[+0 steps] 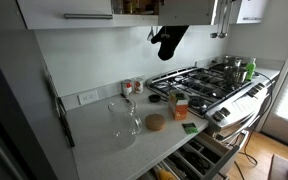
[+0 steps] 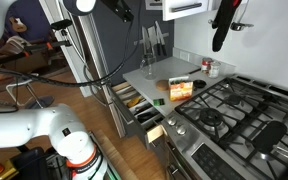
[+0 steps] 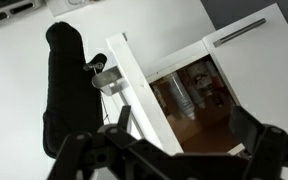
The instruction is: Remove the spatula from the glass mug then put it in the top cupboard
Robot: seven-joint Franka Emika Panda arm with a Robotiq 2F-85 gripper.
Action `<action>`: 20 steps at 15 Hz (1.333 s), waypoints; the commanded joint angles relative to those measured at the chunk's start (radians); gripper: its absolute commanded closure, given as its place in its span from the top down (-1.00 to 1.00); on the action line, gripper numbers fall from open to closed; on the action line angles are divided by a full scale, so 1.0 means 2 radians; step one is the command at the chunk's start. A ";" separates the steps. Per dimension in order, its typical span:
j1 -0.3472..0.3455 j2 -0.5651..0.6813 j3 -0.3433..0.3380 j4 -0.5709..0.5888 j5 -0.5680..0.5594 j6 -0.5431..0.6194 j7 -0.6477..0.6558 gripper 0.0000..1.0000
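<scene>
While our jaws hang apart before the open top cupboard (image 3: 184, 95), we hold nothing. The glass mug (image 1: 124, 119) stands midway across the table (image 1: 94, 140).

grey counter (image 1: 92, 128), gas stove (image 1: 206, 82), wooden floor (image 1: 280, 156)

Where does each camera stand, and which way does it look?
Exterior view: at one end of the counter, looking along it past the glass mug; no robot part clearly shows.
Exterior view: beyond the stove, looking back over it; the white arm shows.
Wrist view: behind the open gripper, facing the open top cupboard.
Both exterior views share stove and open drawers.
</scene>
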 commanded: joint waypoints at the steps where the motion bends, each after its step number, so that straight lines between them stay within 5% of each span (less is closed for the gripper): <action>1: 0.036 0.028 -0.012 0.005 -0.018 0.069 -0.028 1.00; 8: 0.104 0.066 -0.038 0.012 -0.027 0.144 -0.053 1.00; 16: 0.190 0.060 -0.053 0.044 0.005 0.042 -0.052 1.00; 20: 0.234 0.087 -0.059 0.067 0.037 0.053 -0.075 1.00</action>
